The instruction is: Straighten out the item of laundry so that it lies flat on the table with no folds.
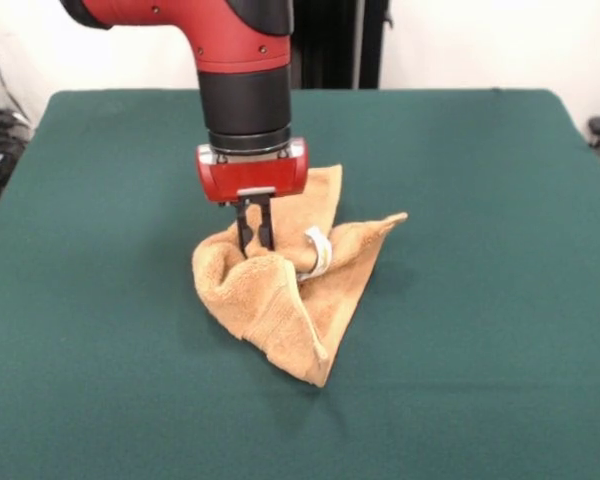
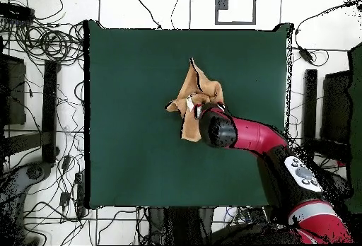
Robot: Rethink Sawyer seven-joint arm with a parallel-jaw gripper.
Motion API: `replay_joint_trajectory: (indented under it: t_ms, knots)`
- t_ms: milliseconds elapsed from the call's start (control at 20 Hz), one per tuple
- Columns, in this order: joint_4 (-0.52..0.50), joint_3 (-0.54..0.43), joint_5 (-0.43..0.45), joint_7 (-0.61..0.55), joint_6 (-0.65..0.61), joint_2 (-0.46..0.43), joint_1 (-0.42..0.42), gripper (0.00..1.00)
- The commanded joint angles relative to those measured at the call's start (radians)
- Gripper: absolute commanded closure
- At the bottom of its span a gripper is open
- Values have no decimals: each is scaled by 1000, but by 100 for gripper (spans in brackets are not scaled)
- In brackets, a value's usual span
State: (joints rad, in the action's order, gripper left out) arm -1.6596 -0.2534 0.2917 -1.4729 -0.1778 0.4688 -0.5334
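The orange-tan towel [image 1: 270, 300] lies crumpled in the middle of the green table [image 1: 480, 350], with one corner pointing to the near side and another sticking out to the right. Its white tag [image 1: 320, 252] curls up near the centre. My gripper [image 1: 254, 243] comes straight down onto the towel's raised left part, its fingers close together with the tips sunk into a fold of cloth. In the overhead view the towel [image 2: 191, 95] is bunched at the table's [image 2: 127, 151] centre, and the arm's wrist [image 2: 216, 129] covers its lower right part and hides the gripper.
The green cloth stretches wide on all sides of the towel. Cables and stands [image 2: 42, 80] lie on the floor beyond the table's edges. The red arm [image 2: 269, 141] reaches in from the lower right of the overhead view.
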Motion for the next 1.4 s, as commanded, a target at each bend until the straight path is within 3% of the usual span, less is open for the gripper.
replay_joint_trajectory:
  t_ms: [50, 600, 1400]
  knots:
    - [-94, -116, -65, -62, -266, -75, 7, 100]
    - [-152, -172, -237, -64, -640, -65, -22, 100]
    - [-179, -159, -311, -87, -776, -76, -17, 100]
